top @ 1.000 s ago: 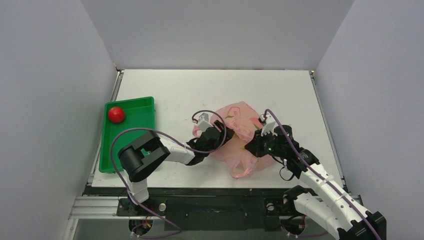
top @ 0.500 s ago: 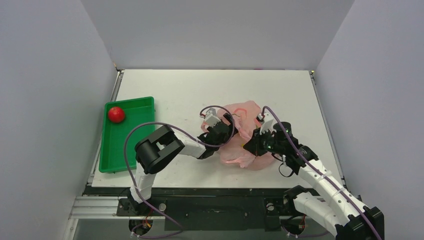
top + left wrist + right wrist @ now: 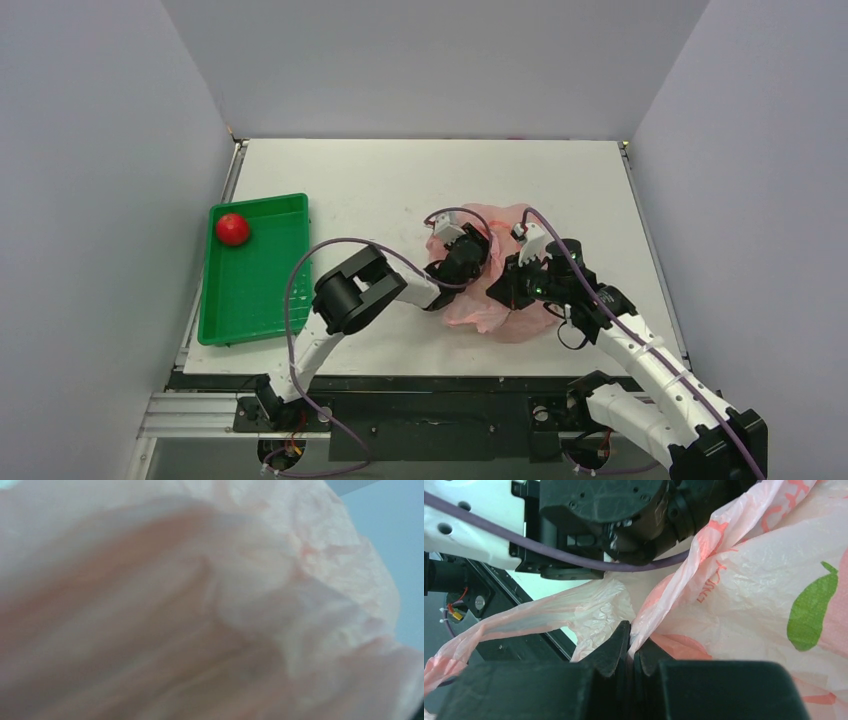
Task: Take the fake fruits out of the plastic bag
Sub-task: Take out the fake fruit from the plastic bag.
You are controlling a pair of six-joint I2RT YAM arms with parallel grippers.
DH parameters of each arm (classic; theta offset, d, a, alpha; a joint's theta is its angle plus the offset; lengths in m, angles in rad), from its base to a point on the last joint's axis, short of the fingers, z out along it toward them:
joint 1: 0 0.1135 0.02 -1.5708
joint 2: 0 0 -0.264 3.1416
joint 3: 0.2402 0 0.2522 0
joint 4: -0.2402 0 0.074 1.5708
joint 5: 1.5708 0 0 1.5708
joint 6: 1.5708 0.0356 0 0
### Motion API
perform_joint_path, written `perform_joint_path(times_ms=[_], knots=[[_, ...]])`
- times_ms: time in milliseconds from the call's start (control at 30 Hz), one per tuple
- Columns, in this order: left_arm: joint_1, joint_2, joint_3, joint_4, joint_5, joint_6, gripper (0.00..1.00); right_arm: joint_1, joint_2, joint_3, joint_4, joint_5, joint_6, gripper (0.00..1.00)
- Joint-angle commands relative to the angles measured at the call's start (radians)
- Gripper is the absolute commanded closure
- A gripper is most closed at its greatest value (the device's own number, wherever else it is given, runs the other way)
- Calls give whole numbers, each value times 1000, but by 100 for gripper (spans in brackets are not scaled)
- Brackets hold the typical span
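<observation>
The pink plastic bag (image 3: 500, 305) lies crumpled at the table's middle right, between my two grippers. My left gripper (image 3: 468, 256) is pushed into the bag's left side. The left wrist view shows only blurred pink plastic (image 3: 210, 610), and its fingers are hidden. My right gripper (image 3: 507, 288) is shut on a fold of the bag's edge (image 3: 644, 625), with both fingertips (image 3: 620, 639) pinching the thin film. The bag's red print and a green leaf mark (image 3: 811, 610) show in the right wrist view. The fake fruits in the bag are hidden from every view.
A green tray (image 3: 235, 300) stands at the left edge of the table with a red round fruit (image 3: 232, 228) in its far corner. Grey walls close in the table on three sides. The left arm's cable loops over the table by the bag.
My left arm has reached further right and its gripper has gone into the bag. The bag has bunched up and shifted right, and its trailing handle near the front has been drawn in.
</observation>
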Motion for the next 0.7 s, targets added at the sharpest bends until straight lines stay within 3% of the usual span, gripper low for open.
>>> perform_joint_path(times_ms=[0, 33, 100, 367, 567, 667], knots=[[59, 26, 45, 79, 8, 17, 86, -1, -13, 52, -24, 10, -24, 100], [69, 2, 37, 87, 32, 10, 95, -1, -19, 45, -24, 19, -28, 100], [87, -39, -9, 114, 90, 7, 100, 0, -35, 31, -22, 58, -26, 100], [139, -301, -297, 246, 212, 32, 100, 2, -4, 28, -32, 98, -2, 100], [159, -486, -488, 270, 239, 46, 100, 8, -5, 45, -71, 160, 5, 100], [186, -547, -539, 225, 332, -25, 100, 7, -3, 66, -94, 250, 26, 100]])
